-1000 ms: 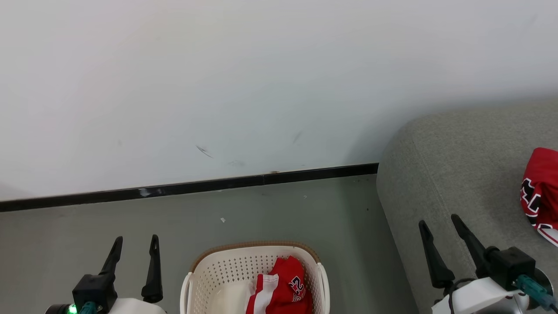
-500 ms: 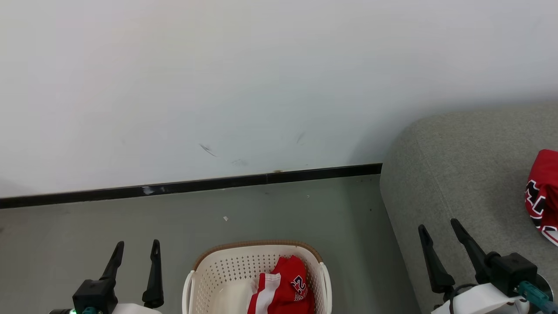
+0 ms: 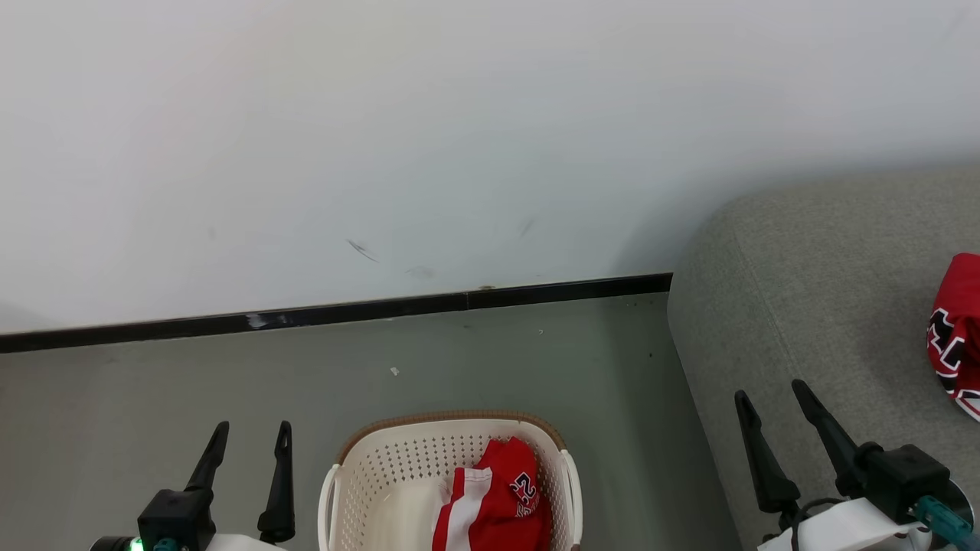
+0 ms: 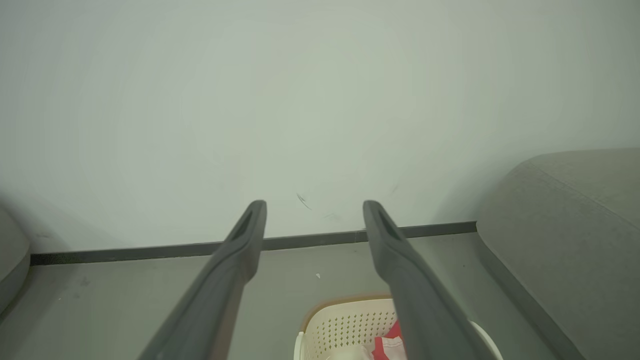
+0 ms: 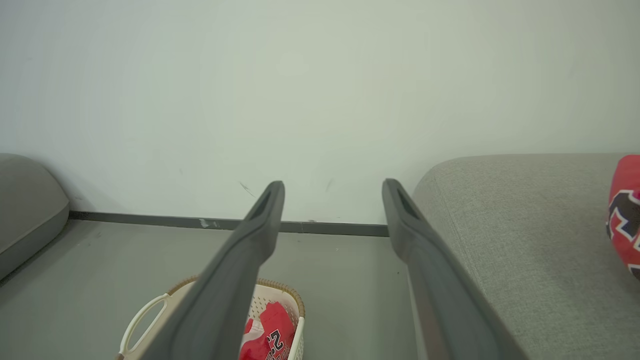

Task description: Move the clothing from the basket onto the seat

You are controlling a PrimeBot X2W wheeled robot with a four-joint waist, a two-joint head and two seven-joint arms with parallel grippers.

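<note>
- Both hands are empty, fingers spread wide. The left hand (image 3: 254, 425) hovers over the floor (image 3: 191, 375) just left of the basket (image 3: 452, 418), and the right hand (image 3: 769, 389) hovers over the front edge of the seat (image 3: 804, 291). Neither is above the load, so a straight descent from here would meet floor or upholstery, not cloth.
- The striped red garment (image 3: 505, 490) lies crumpled against the basket's right wall (its folds hide which end is which). A pinch may catch only the top fold, and the rest could slip free during the lift.
- The long fingers could poke into the perforated wall or hook the woven-look rim. The basket looks light, so it may drag or tip rather than resist.
- The bottom edge of the head view cuts off the basket, so the depth of a reach is hard to judge. A hand might overshoot and press into the base.
- A trailing hem could snag the rim or a side handle on the way up, pulling the basket along, or it could sweep the floor between basket and seat.
- The other red garment (image 3: 957, 329) already rests on the seat, far to the right. If the cloth is let go too near the rounded front edge, it may slide off to the floor.
- If both arms reach in together, they risk clashing over the narrow opening.
</note>
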